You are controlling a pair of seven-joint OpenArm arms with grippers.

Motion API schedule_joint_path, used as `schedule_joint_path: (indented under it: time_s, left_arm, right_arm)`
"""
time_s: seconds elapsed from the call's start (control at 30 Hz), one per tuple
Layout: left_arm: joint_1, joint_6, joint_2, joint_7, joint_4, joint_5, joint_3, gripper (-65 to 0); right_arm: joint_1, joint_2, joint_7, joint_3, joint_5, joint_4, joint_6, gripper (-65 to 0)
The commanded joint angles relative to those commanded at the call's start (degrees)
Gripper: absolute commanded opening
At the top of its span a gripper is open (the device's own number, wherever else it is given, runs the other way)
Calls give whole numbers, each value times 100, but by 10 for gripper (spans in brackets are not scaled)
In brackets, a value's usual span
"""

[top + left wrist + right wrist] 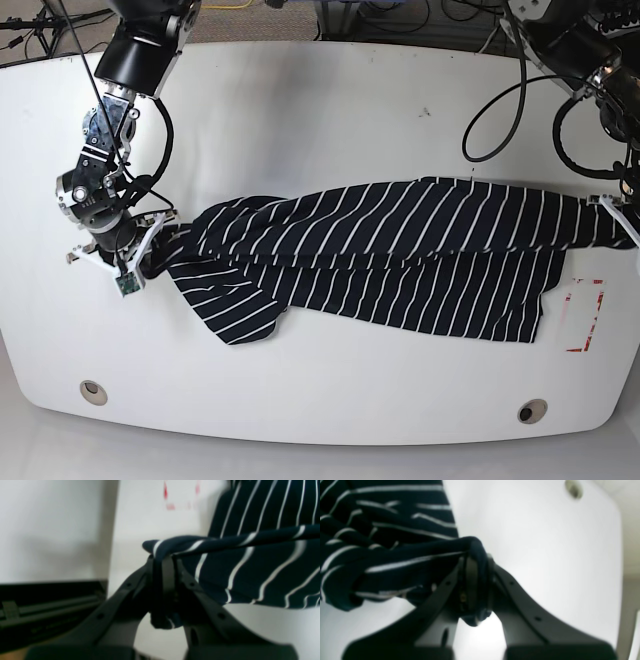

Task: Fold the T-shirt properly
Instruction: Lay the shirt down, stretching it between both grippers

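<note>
Across the white table (330, 90) my 2 grippers, left gripper (165, 562) and right gripper (476, 562), each pinched an end of the T-shirt (400, 255), stretching it flat; next, I judged, came lifting and folding it over.

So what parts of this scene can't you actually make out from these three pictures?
- Left hand: base view cuts it off at the right edge; only the left wrist view shows it pinching the T-shirt.
- Red marks on the table: blurred in the left wrist view.
- Right hand: its fingertips are wrapped in bunched fabric.
</note>
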Motion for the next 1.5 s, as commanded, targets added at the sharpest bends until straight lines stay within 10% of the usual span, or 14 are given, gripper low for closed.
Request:
schedule_joint_path:
  time_s: [1.03, 1.3, 1.5]
  left_arm:
    - [1635, 0, 18, -18, -9, 9, -290, -650]
    - [1600, 0, 18, -18, -9, 18, -255, -650]
    - [1591, 0, 18, -9, -9, 26, -246, -557]
  right_arm:
    - [-1257, -554, 0, 35, 9, 220, 0, -614]
    - [-1556, -844, -9, 35, 9, 870, 0, -228]
    - [-1829, -976, -35, 53, 554, 1371, 0, -178]
